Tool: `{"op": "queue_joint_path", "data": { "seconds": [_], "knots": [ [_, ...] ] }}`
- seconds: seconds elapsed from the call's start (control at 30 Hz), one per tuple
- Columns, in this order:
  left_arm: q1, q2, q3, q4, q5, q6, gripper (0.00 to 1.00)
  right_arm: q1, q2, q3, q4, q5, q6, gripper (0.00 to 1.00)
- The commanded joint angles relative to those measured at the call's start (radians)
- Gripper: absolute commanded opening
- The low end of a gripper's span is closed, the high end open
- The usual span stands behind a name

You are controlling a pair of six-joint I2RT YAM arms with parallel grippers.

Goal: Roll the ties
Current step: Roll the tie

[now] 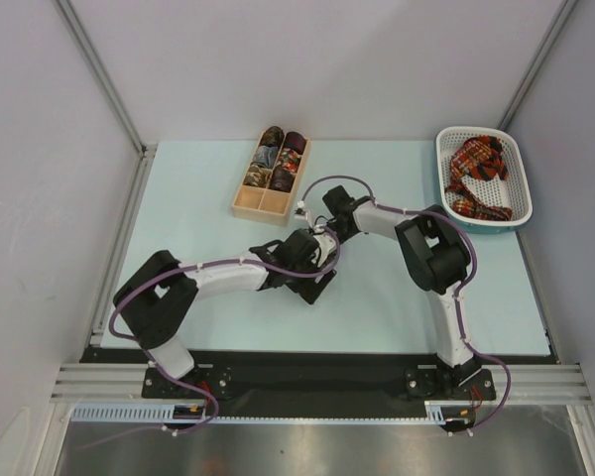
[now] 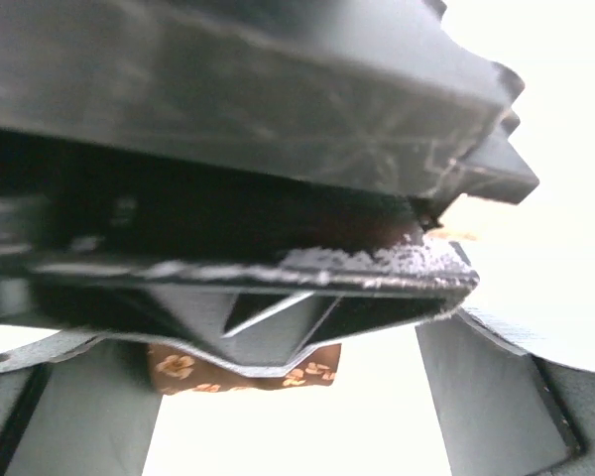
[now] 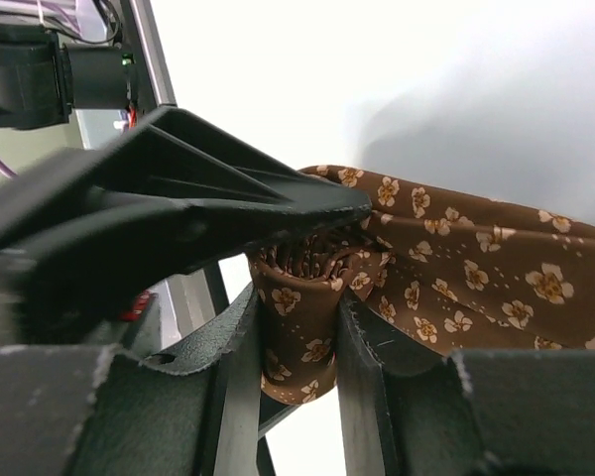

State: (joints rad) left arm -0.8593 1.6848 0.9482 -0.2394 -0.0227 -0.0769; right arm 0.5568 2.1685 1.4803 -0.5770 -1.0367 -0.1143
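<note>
Brown necktie with small gold flowers [image 3: 456, 268]: its rolled end sits clenched in the right claw [image 3: 297, 297], low centre of the right wrist view. The roll's axis runs up the frame and the loose length trails off right. The left claw [image 2: 283, 402] is released, fingers wide, with the roll just beyond it. The left arm is therefore the nearer. Both arms fold inward and meet at mid pale bench [image 1: 377, 297], below the light wooden divided box [image 1: 248, 206].
</note>
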Motion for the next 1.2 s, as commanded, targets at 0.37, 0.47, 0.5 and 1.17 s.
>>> {"op": "queue_joint_path", "data": {
  "seconds": [0.37, 0.47, 0.5, 1.17],
  "knots": [
    [0.046, -0.122, -0.078, 0.032, -0.04, -0.024, 0.99, 0.02, -0.035, 0.035, 0.08, 0.006, 0.014, 0.26],
    [0.046, -0.08, -0.048, -0.009, -0.046, -0.024, 0.94, 0.02, -0.019, 0.028, 0.133, -0.02, 0.037, 0.26],
    [0.046, -0.076, -0.046, -0.011, -0.039, -0.026, 0.89, 0.02, -0.016, 0.026, 0.14, -0.023, 0.038, 0.26],
    [0.046, -0.071, -0.042, -0.034, -0.103, -0.02, 0.98, 0.005, 0.034, -0.101, 0.286, -0.091, 0.127, 0.3]
  ]
}}
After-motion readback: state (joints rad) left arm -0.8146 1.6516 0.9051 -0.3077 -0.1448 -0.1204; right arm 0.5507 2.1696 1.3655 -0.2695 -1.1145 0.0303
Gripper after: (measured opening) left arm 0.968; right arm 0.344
